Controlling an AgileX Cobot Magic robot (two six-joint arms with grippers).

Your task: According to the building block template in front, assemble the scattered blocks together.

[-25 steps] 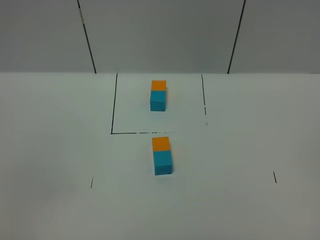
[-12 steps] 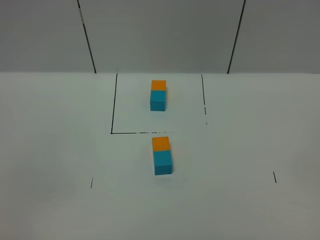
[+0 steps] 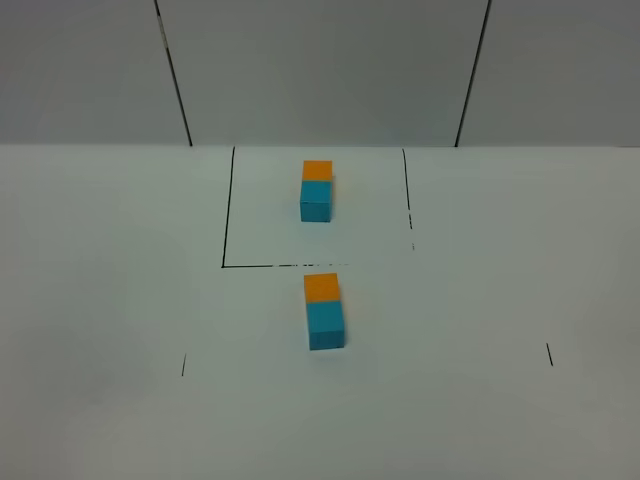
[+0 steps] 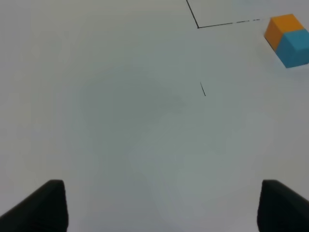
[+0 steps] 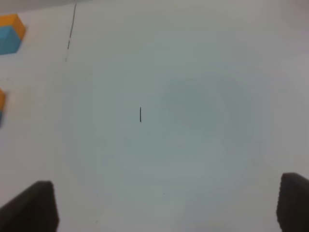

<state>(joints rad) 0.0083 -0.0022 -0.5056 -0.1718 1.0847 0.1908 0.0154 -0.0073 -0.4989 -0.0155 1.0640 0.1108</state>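
Between the two dark fingertips (image 4: 46, 205) of the left gripper (image 4: 161, 208), which stand wide apart, lies only bare white table (image 4: 120, 125); nothing is held. The right gripper (image 5: 166, 208) likewise shows its fingertips (image 5: 34, 205) spread far apart over bare surface, empty. Neither gripper appears in the high view. Landmark: the black-lined rectangle (image 3: 228, 265) marked on the table. Inside it, near its far edge, stands the building block template (image 3: 316, 190), an orange cube touching a cyan-blue cube face to face, orange on the far side. Just outside the rectangle's near line rest the scattered blocks (image 3: 324, 311), an orange cube (image 3: 322, 287) and a cyan-blue cube (image 3: 326, 325), touching in the same arrangement. Short black tick marks (image 3: 549, 353) lie nearer the camera, one to each side.
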